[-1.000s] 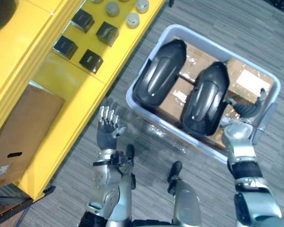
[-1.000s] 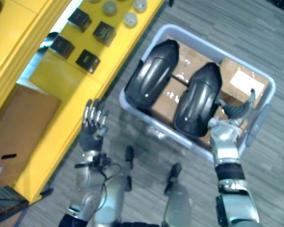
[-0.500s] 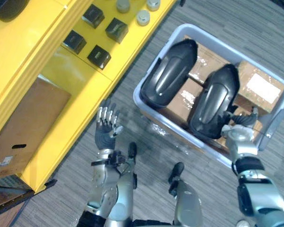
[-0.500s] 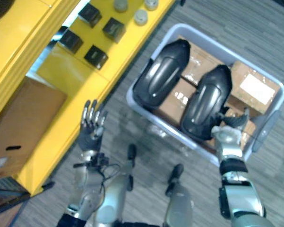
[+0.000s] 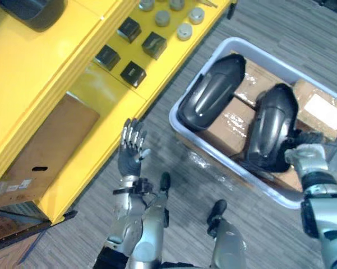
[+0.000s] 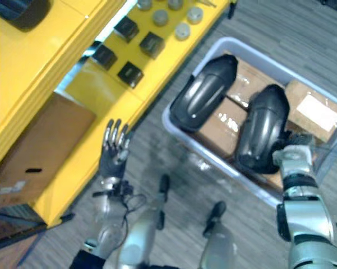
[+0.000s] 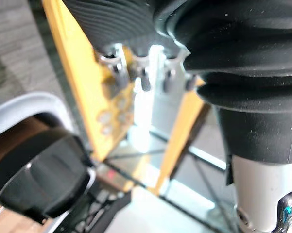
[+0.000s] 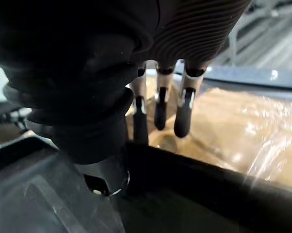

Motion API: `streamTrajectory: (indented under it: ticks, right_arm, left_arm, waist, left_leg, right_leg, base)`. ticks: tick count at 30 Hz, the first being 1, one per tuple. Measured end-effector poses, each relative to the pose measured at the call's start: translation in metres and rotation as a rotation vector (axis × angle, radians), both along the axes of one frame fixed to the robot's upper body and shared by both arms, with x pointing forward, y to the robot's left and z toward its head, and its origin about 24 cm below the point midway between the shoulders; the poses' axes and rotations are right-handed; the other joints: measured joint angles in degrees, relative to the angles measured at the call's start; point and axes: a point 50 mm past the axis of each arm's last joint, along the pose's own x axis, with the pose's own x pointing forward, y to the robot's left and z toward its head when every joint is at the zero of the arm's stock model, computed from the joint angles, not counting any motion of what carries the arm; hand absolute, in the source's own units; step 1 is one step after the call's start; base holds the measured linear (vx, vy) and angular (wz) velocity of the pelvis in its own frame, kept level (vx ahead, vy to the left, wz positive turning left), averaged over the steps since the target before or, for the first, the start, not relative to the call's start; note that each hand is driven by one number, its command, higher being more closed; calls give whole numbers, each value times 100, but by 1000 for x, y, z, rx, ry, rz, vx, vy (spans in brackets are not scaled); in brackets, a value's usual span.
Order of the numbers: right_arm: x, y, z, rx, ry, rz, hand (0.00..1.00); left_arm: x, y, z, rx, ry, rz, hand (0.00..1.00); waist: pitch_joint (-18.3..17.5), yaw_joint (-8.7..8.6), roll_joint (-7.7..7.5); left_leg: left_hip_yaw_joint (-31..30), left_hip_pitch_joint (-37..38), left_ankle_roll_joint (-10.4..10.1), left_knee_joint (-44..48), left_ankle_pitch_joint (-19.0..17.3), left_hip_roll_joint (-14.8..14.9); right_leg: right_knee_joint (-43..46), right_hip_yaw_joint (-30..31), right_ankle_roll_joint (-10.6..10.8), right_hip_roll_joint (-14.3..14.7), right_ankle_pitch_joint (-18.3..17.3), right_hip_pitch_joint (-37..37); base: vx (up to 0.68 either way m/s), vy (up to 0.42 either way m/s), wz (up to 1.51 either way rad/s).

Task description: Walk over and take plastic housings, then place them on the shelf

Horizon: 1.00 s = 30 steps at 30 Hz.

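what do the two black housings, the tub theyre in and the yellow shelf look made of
Housings: likely moulded plastic, glossy black, with soft highlights along their curves. Tub: probably plastic, pale grey-blue, with a rounded, slightly see-through wall. Shelf: smooth yellow coat, faintly reflective; perhaps painted metal or laminate, I cannot tell which.
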Motion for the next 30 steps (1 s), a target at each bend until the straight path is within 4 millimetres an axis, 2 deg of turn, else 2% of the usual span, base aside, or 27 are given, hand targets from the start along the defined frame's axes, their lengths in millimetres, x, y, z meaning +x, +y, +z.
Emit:
streamTrajectory:
  ticks: [3,8,13,16,19,21,22,25,28,30]
  right_arm:
    - [-3,-7,5,-13,49,-33,100]
    - [-7,-12,2,-10,92,-35,100]
    - [-1,-9,11,-152,47,12,100]
    - [14,4,34,-291,-78,78,100]
    - [29,27,64,-435,-205,173,100]
    - [36,48,79,-507,-293,264,100]
    - [36,51,78,-524,-303,284,100]
    - [31,61,70,-578,-324,337,100]
    - [24,73,60,-591,-362,375,100]
    - [12,76,44,-554,-375,379,100]
  left_arm:
    - [-2,0,-2,2,4,-8,0]
    - [-7,-3,-8,4,23,-27,0]
    - [-13,-1,-5,-33,2,-32,0]
    - [-18,5,-5,-51,-4,-8,0]
    - [-22,16,-3,-59,-21,43,0]
    - [-27,29,2,-49,-48,87,0]
    - [-28,31,3,-41,-50,90,0]
    - [-31,40,11,-23,-88,113,0]
    - [-32,52,20,-12,-129,160,0]
    - [-35,63,26,1,-154,196,0]
  waist:
    - [-23,45,36]
    - [-45,75,83]
    - [-43,117,87]
    - [-41,112,85]
    - [-21,109,53]
    - [54,138,-65]
    - [68,134,-87]
    - [185,110,-295]
    - [299,-14,-490]
    - [328,-43,-587]
  left_leg:
    - [-36,0,-3,-1,28,-8]
    - [-114,-11,-7,-2,43,-33]
    - [-115,-19,-7,-4,43,-36]
    - [-102,-19,-6,-13,44,-25]
    - [-66,8,-8,-21,45,30]
    - [50,203,-32,-119,64,89]
    - [59,273,-34,-156,65,98]
    - [198,544,-39,-268,67,142]
    - [196,608,-40,-271,66,142]
    - [213,734,-40,-273,64,122]
  right_leg:
    - [102,-24,0,-39,-58,-20]
    - [192,-97,-8,-70,-118,-20]
    - [185,-104,-7,-74,-119,-22]
    - [159,-102,-5,-62,-116,-22]
    - [96,-90,-5,-29,-106,10]
    - [58,25,-9,47,-101,91]
    - [32,27,-10,46,-101,151]
    - [-70,59,-10,81,-103,371]
    - [-122,30,-8,112,-100,475]
    - [-213,15,20,128,-80,662]
  base:
    - [-41,-69,12]
    - [-32,-68,8]
    - [-31,-76,1]
    - [-22,-72,-2]
    - [-14,-76,-5]
    - [8,-107,-23]
    - [35,-96,-20]
    - [24,-77,-13]
    - [-5,-63,3]
    - [-1,-55,6]
